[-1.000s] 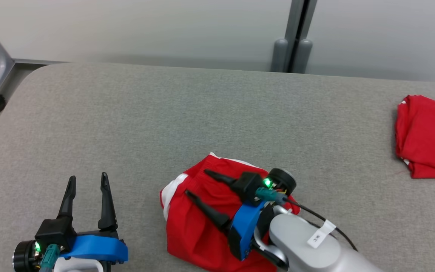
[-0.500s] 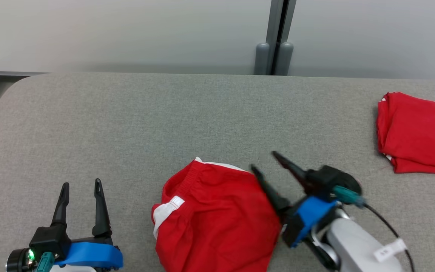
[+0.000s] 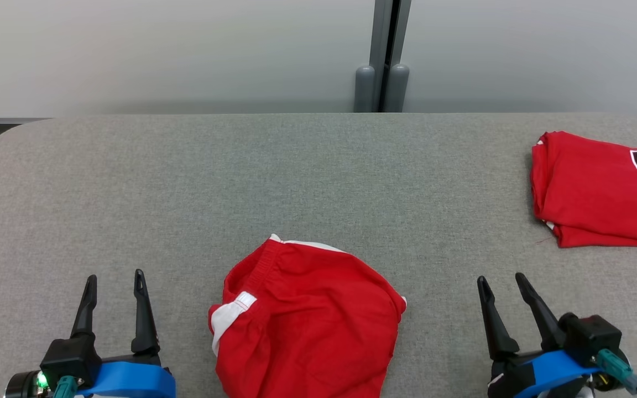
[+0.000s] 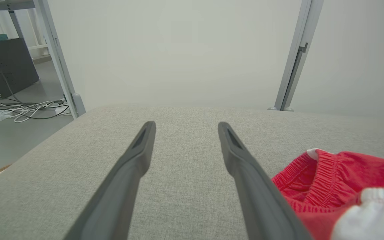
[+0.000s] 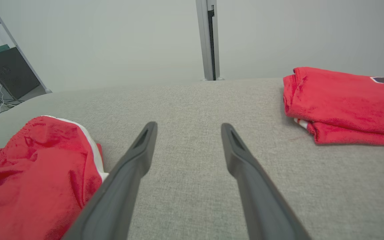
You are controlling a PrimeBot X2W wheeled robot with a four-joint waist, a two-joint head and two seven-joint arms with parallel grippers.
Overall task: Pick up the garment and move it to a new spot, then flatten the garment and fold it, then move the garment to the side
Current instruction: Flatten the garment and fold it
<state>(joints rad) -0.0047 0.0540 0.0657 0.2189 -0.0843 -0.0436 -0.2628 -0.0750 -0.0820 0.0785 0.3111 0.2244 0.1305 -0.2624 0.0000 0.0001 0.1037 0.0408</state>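
Observation:
The garment, red shorts with white trim and an elastic waistband, lies crumpled on the grey table near its front edge, between my two grippers. It shows at the lower right of the left wrist view as the garment and at the lower left of the right wrist view as the garment. My left gripper stands open to its left, holding nothing. My right gripper stands open to its right, also holding nothing. Both sets of fingers point toward the far edge, apart from the cloth.
A folded red jersey with a black and white number lies at the table's right side, also seen as the jersey. A grey post stands behind the far edge. Cables lie on the floor to the left.
My right gripper, which lay over the shorts, has pulled back to the right and now rests beside them, open. The head camera has turned, shifting the whole scene left.

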